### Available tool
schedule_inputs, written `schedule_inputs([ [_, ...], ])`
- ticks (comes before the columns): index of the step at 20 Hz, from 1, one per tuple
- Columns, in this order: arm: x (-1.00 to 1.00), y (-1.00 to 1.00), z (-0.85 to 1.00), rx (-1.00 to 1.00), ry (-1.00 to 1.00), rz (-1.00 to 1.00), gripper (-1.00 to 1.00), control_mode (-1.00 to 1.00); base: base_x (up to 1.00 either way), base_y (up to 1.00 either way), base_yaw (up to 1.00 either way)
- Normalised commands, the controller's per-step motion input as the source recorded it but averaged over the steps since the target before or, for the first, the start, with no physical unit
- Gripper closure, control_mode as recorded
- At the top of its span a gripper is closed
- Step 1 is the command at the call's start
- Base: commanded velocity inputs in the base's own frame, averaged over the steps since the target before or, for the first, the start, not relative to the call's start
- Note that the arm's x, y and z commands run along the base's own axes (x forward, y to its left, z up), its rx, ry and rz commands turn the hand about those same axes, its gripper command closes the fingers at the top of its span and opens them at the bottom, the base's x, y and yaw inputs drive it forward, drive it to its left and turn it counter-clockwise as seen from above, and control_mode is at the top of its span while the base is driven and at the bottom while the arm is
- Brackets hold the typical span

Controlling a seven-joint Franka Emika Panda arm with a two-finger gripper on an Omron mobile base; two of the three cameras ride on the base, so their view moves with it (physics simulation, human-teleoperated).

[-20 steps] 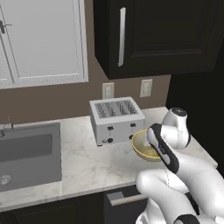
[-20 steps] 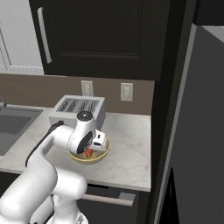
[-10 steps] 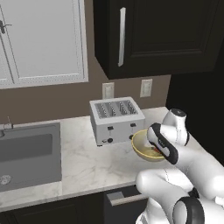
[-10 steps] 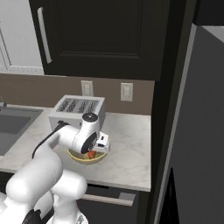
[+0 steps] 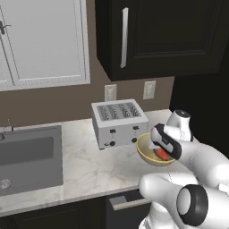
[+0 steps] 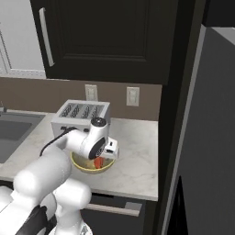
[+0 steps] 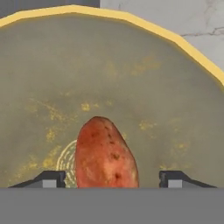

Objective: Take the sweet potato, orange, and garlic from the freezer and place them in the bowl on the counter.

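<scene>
Reddish-orange sweet potato lying inside pale yellow-tan bowl, on marbled counter beside toaster.

1. You have the counter, white-grey marbled stone, as the carrying surface.
2. A silver toaster stands at its back, near the wall.
3. At the toaster's 4 o'clock, just beside it, the bowl rests directly on the stone.

No words, brands or numbers can be read anywhere. The toaster has small dark knobs, but no legible marks.
</scene>
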Motion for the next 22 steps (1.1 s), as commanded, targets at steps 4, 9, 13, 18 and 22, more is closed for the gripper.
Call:
schedule_inputs([
  [4, 0.00, 0.00, 0.00, 0.00, 0.00, 0.00, -1.00, -1.00, 0.00, 0.00, 0.00],
  [9, -0.01, 0.00, 0.00, 0.00, 0.00, 0.00, -1.00, -1.00, 0.00, 0.00, 0.00],
  [13, -0.29, 0.06, 0.09, 0.00, 0.00, -0.03, -1.00, -1.00, 0.00, 0.00, 0.00],
  [18, -0.53, 0.11, 0.36, 0.00, 0.00, -0.05, -1.00, -1.00, 0.00, 0.00, 0.00],
  [22, -0.44, 0.22, 0.38, -0.01, 0.00, -0.04, -1.00, -1.00, 0.00, 0.00, 0.00],
])
